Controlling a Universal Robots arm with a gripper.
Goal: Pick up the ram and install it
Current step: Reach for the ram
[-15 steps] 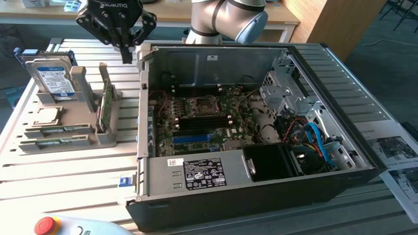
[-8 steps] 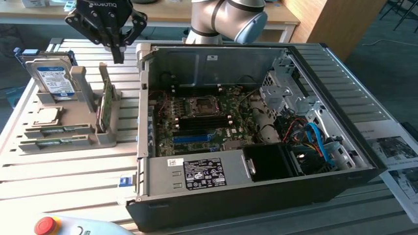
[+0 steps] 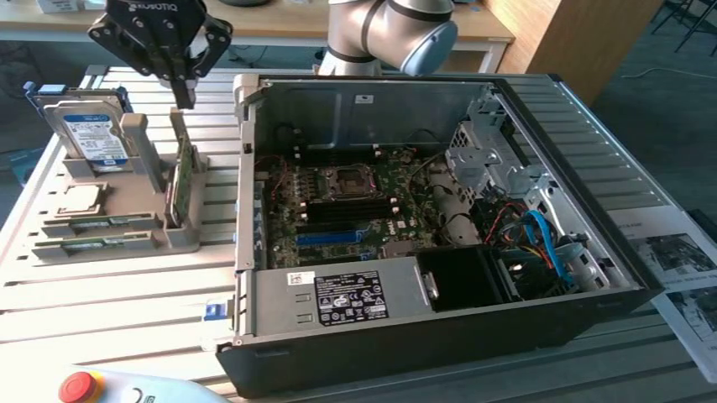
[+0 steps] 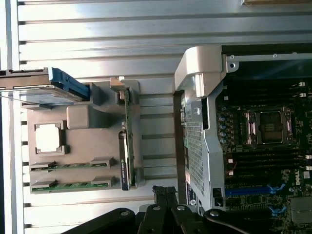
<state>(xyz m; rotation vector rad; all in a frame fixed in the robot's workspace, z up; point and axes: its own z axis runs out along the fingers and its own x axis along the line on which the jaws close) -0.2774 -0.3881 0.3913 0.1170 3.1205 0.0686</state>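
While the ram [image 3: 107,222] is sitting on edge in the grey parts holder [image 3: 185,238], the gripper [image 3: 184,94] is hanging clenched and empty above the holder's far side.

The pick-up is looking not yet begun. The stick is lying at the holder's near end, at the exterior view's left of the open computer case [image 3: 370,109], beside a second stick [image 3: 96,244]. Grasping it is probably calling for spread jaws aligned along its long edge. "ROBOTIQ" is showing on the gripper body, and the motherboard [image 4: 253,165] is apparently bearing "DELL".
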